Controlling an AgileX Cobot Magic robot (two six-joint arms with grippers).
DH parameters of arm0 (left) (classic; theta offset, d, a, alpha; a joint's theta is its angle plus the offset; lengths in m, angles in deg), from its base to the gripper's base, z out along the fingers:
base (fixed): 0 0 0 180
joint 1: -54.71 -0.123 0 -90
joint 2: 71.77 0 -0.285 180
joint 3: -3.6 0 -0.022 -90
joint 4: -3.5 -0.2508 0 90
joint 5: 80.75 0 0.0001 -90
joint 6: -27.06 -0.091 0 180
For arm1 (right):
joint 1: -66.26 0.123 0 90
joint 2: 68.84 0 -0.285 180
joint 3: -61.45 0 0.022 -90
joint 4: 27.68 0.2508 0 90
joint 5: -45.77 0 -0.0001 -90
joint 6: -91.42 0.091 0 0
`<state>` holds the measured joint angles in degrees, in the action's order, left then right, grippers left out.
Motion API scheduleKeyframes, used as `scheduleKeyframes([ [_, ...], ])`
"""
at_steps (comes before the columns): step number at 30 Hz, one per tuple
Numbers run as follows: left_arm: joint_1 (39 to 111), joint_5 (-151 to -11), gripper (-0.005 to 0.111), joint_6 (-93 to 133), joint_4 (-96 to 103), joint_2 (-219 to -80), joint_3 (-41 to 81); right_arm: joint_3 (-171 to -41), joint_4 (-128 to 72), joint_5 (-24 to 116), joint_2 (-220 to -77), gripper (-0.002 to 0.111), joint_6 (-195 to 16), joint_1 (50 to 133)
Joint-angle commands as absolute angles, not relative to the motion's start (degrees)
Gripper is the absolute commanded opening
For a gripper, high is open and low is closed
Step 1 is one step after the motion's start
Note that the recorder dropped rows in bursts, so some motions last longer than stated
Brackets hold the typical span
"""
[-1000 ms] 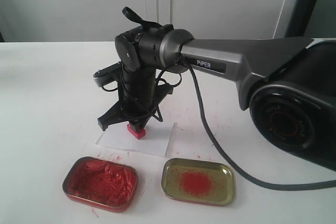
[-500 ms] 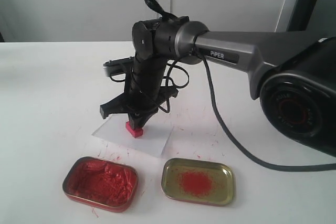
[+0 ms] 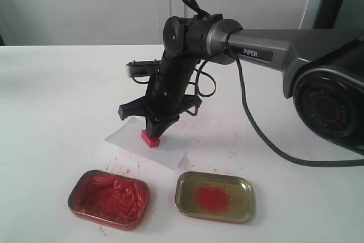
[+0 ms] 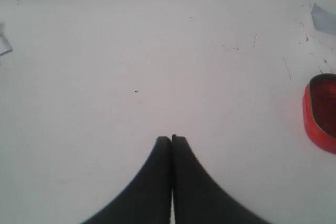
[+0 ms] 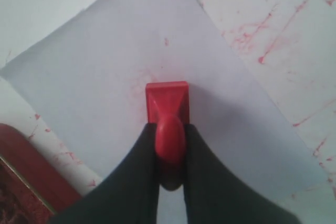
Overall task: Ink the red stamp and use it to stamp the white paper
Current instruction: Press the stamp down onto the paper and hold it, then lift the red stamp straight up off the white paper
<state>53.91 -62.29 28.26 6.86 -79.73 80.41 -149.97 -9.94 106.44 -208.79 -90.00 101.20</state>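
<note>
The small red stamp (image 3: 151,139) stands on the white paper (image 3: 132,145), its square base (image 5: 167,102) flat against the sheet. My right gripper (image 3: 154,130) points down over it and is shut on the stamp's knob (image 5: 169,139), one black finger on each side. A faint pink smudge shows on the paper (image 5: 94,82) beside the base. My left gripper (image 4: 171,139) hangs over bare white tabletop, jaws pressed together with nothing between them. It does not show in the exterior view.
A red tin of lumpy red paste (image 3: 109,198) lies in front of the paper, and a gold tin with a red smear (image 3: 214,196) sits to its right. Red specks mark the tabletop (image 3: 51,101). The right arm's base (image 3: 330,106) fills the right side.
My right arm has swung to the right and slightly back, turning the stamp almost on the spot; the paper has shifted with it. The grip has stayed shut.
</note>
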Motion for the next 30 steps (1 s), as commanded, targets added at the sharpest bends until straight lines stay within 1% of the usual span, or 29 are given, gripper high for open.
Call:
scheduleKeyframes([
  [1, 53.68, -62.25, 0.000, 28.27, 7.49, -79.55, 80.82, -149.77, -8.87, 108.35, -209.37, 0.000, -91.39, 100.27],
  [17, 53.68, -62.25, 0.000, 28.27, 7.49, -79.55, 80.82, -149.77, -1.28, 109.53, -210.47, 0.000, -94.36, 97.80],
  [30, 53.68, -62.14, 0.000, 28.33, 7.49, -79.55, 80.82, -149.87, -1.26, 109.83, -211.60, 0.000, -94.72, 97.56],
])
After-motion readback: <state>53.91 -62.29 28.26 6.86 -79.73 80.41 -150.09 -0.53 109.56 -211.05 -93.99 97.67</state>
